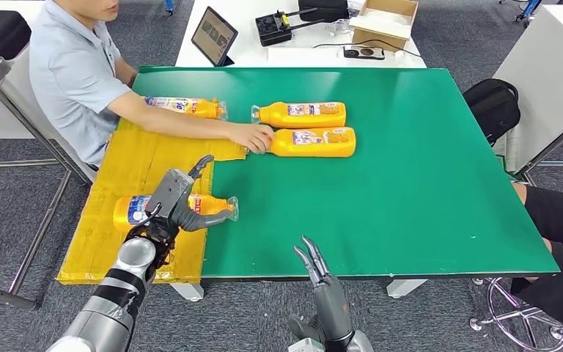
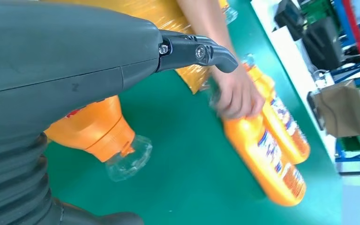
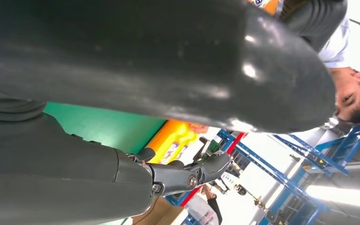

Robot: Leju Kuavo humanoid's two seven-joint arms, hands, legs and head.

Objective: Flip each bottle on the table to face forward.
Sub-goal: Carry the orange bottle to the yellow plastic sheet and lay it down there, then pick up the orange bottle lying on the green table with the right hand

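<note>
I count four orange bottles on the green surface, all lying on their sides. The nearest bottle lies under my left hand, its body on the yellow cardboard sheet at the surface's left side and its clear cap reaching onto the green. My left hand is open in the air above its shoulder and neck, thumb on the near side, and I am not gripping it. In my left wrist view the same bottle's orange neck and clear cap show just past my palm.

The second bottle lies at the far end of the cardboard, behind the forearm of a person in a light blue shirt. The person's hand is on the cap end of the third bottle, and the fourth bottle lies just behind that one, parallel and near it.

Every bottle carries a blue, white and red label, but the writing is too small and blurred for me to read any brand.

My right hand hangs at the near edge of the surface, released, fingers straight and holding nothing.
</note>
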